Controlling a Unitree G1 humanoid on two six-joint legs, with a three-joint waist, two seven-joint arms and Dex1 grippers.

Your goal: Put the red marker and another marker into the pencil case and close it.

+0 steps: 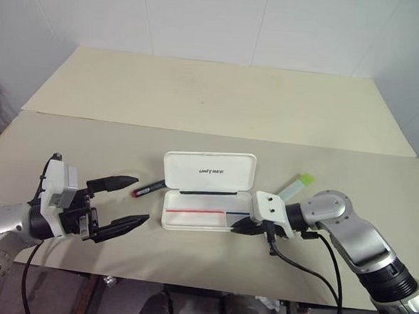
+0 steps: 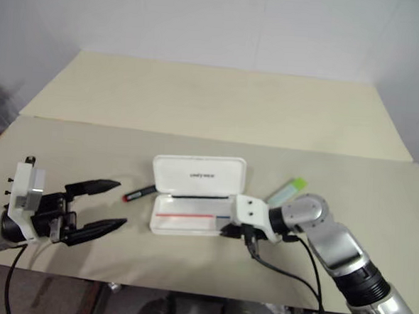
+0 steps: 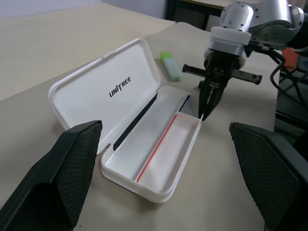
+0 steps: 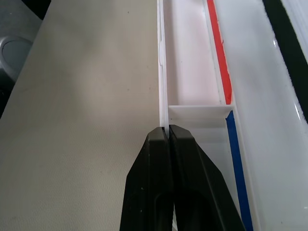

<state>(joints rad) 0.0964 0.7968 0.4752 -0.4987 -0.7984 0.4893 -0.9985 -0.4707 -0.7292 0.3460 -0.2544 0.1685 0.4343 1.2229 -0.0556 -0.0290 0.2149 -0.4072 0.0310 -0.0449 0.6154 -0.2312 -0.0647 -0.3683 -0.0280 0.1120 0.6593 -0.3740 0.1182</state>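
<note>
Flat white hard-plastic pencil case [image 1: 207, 199] lies open, empty. Right gripper [image 4: 167, 132], fingers pressed together, pinches its thin front wall. Left gripper [image 1: 130, 200], spread wide and empty, hovers left of the case. Slim red-capped marker [image 1: 149, 189] just left of the case: light, stiff, probably rolls; grasp mid-barrel. Stubby mint-green marker [image 1: 296, 186] right of the case.

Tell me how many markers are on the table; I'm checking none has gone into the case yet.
2. The red marker lies on the table just left of the open pencil case; the green marker lies to its right, beyond the right gripper. Neither is inside.
</note>
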